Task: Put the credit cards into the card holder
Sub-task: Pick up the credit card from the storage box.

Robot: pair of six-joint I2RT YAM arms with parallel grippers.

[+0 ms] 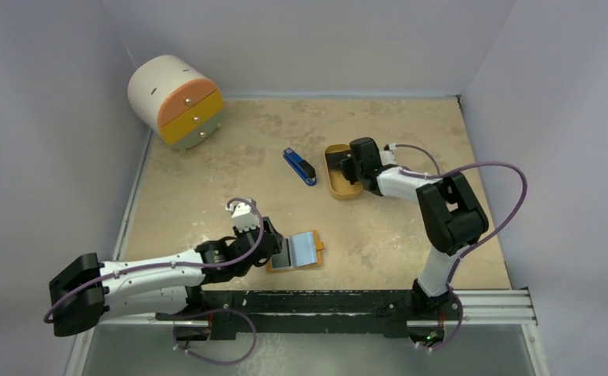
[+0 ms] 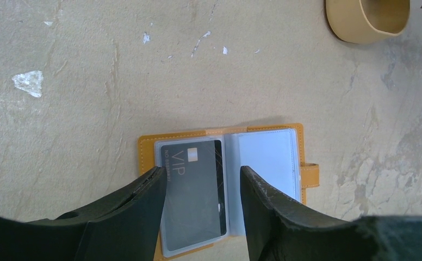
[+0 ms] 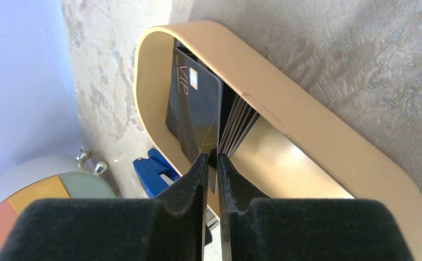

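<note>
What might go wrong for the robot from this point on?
The right gripper pinches only the edge of one card; it may slip, or drag the other cards leaning in the tray. The card holder lies open under the open left gripper; pushing a card in may slide it.

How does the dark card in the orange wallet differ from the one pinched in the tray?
The wallet card lies flat under clear plastic in the open card holder; the pinched card stands on edge in the tray, bare. Nothing grips the wallet card: the left end effector is open around it; the right end effector is shut on the pinched card. Both are dark, marked VIP.
</note>
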